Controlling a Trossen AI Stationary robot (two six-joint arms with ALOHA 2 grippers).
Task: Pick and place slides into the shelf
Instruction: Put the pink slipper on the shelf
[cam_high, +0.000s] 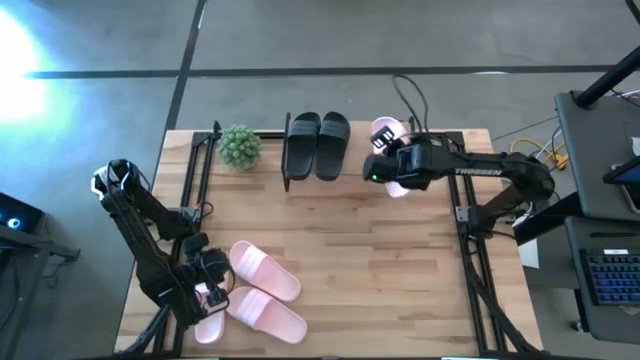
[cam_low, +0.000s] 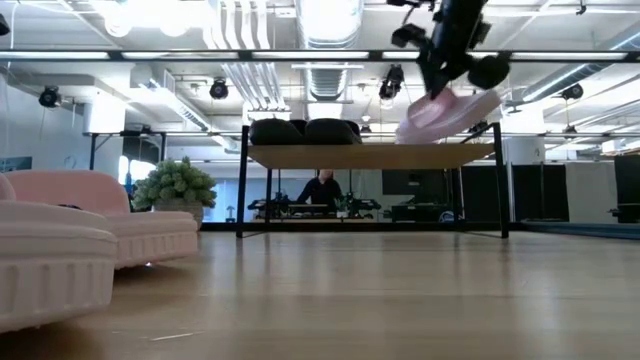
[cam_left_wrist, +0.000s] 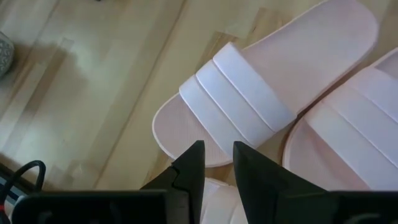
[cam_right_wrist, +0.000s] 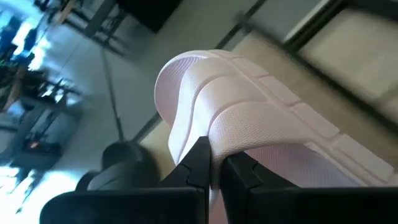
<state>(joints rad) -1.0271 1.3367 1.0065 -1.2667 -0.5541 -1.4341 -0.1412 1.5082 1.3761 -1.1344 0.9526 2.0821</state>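
— Butcher-block planks are seen across the counter (cam_high: 370, 260), with the shelf (cam_high: 440, 140) set along its far edge. What is carried there?

— Two black slides (cam_high: 317, 143) are laid side by side on the shelf's plank top, and a small potted plant (cam_high: 239, 146) is stood on the counter beside them. A pale pink slide (cam_low: 447, 112) is held tilted above the shelf's right part, its strap pinched by the right tool (cam_right_wrist: 214, 163).

— And nearer?

— Three more pink slides (cam_high: 264, 290) are lain at the near left corner. The left tool (cam_left_wrist: 217, 163) is hung over them with only a narrow gap between its fingers, nothing gripped. Ceiling ducts, lamps and a seated person (cam_low: 321, 189) are seen in the room beyond.
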